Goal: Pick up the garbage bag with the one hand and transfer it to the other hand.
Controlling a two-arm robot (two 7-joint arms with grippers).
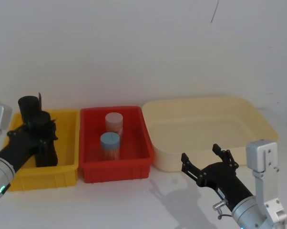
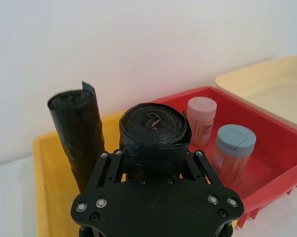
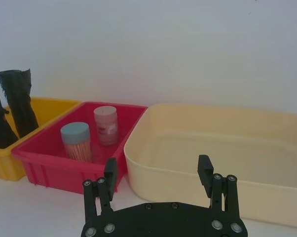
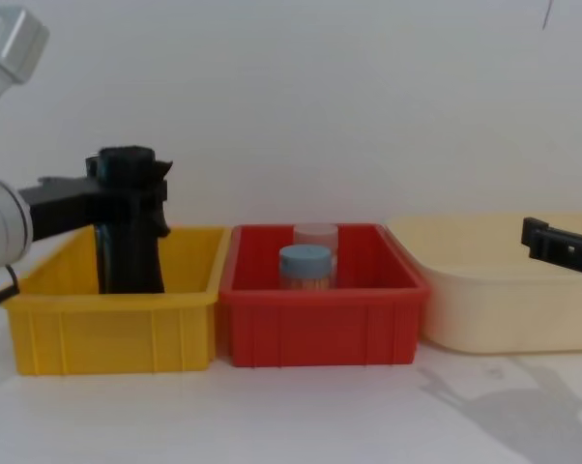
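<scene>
The garbage bag (image 1: 40, 119), a thick crinkly black roll, stands upright in the yellow bin (image 1: 62, 172) at the left. My left gripper (image 1: 41, 130) is shut on it near its top; in the left wrist view its fingers (image 2: 107, 165) press both sides of the garbage bag (image 2: 154, 129). A slimmer black roll (image 2: 77, 131) with a flared rim stands just behind it in the same bin. My right gripper (image 1: 200, 153) hovers open and holds nothing, low in front of the cream tub (image 1: 205, 106), far from the bag.
The red bin (image 1: 116, 168) stands between the yellow bin and the cream tub, holding a blue-lidded jar (image 1: 110, 144) and a pink-lidded jar (image 1: 114, 121). A white wall runs behind the bins. Bare white table lies in front of them.
</scene>
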